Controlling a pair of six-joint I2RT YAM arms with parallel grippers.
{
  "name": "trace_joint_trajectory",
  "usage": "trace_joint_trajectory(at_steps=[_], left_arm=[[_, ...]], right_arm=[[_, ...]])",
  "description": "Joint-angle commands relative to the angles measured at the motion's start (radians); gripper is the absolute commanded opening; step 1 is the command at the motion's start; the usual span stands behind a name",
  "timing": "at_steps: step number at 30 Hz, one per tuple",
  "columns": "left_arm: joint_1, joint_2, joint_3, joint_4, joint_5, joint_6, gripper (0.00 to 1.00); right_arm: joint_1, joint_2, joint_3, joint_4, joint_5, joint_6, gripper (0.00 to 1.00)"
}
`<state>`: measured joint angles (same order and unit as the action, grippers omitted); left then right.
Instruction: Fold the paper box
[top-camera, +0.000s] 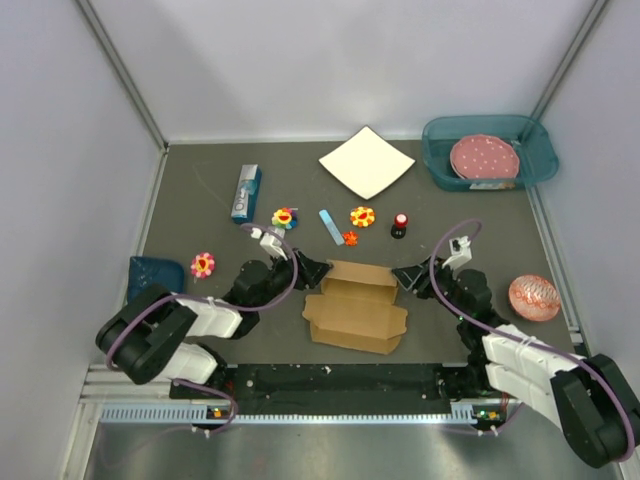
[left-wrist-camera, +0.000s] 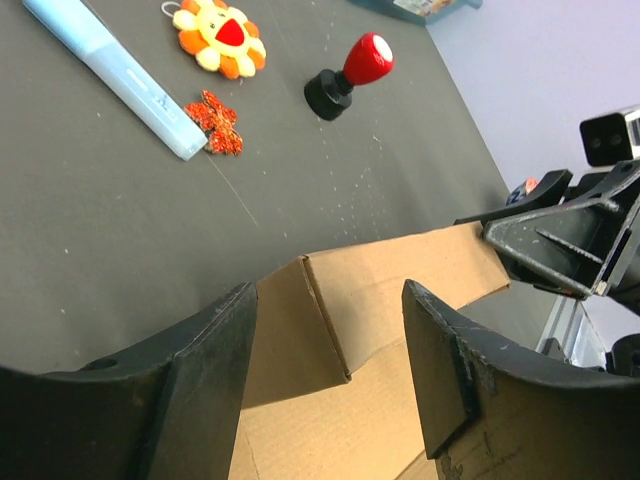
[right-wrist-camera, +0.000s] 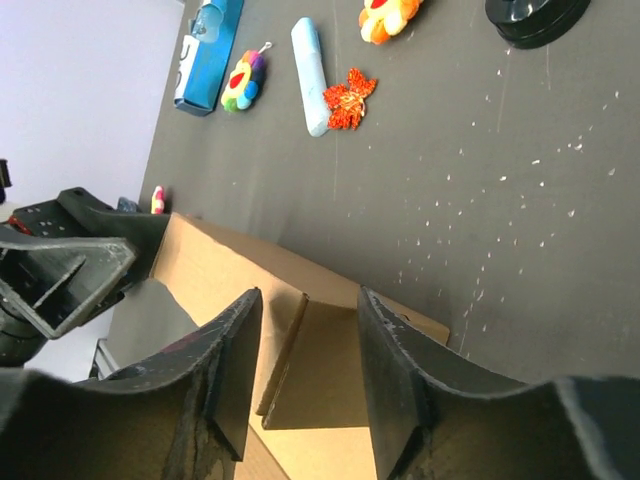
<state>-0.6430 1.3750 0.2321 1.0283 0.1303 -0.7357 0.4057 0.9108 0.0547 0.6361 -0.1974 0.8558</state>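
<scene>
both jaws open, one at each end of the paper box (top-camera: 355, 312)

left gripper (left-wrist-camera: 328, 300): jaws spread wide. the left end of the box's raised far panel sits in the gap, with a creased end flap beside it. nothing clamped. can't tell if either pad touches the card.

right gripper (right-wrist-camera: 310, 297): jaws apart but narrower than the left. the right end of the same panel and its flap sit in the gap. the gap is wider than the card, so no grip shows. pad contact can't be told here either.

the box sits close to the near edge of the tabletop (top-camera: 200, 225), about midway between the left and right edges, with the two arms on either side. it's partly folded: the far long panel stands up and the rest lies low, with tabs sticking out at the sides.

the other items are mostly on the far side of the box and apart from it:
- red-topped stamp (left-wrist-camera: 350, 75), light blue tube (left-wrist-camera: 115, 75), yellow flower toy (left-wrist-camera: 220, 38) and small orange flower (left-wrist-camera: 212, 125) in a loose row mid-table
- white square sheet (top-camera: 366, 161) near the far edge
- teal bin (top-camera: 535, 160) in the far right corner, holding a pink dotted disc (top-camera: 484, 157)
- blue carton (top-camera: 246, 192) toward the far left
- pink ball (top-camera: 534, 297) by the right edge
</scene>
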Motion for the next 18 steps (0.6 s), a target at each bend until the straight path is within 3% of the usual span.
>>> trace_joint_trajectory(at_steps=[1, 12, 18], left_arm=[[0.005, 0.058, 0.006, 0.153, 0.068, -0.016, 0.64], [0.005, 0.151, -0.028, 0.219, 0.066, -0.022, 0.53], [0.005, 0.196, -0.039, 0.236, 0.048, -0.027, 0.48]], right_arm=[[-0.011, 0.002, -0.085, 0.094, 0.01, -0.018, 0.41], [-0.013, -0.006, -0.164, 0.01, 0.061, -0.014, 0.3], [-0.002, 0.007, -0.136, -0.058, 0.068, -0.006, 0.36]])
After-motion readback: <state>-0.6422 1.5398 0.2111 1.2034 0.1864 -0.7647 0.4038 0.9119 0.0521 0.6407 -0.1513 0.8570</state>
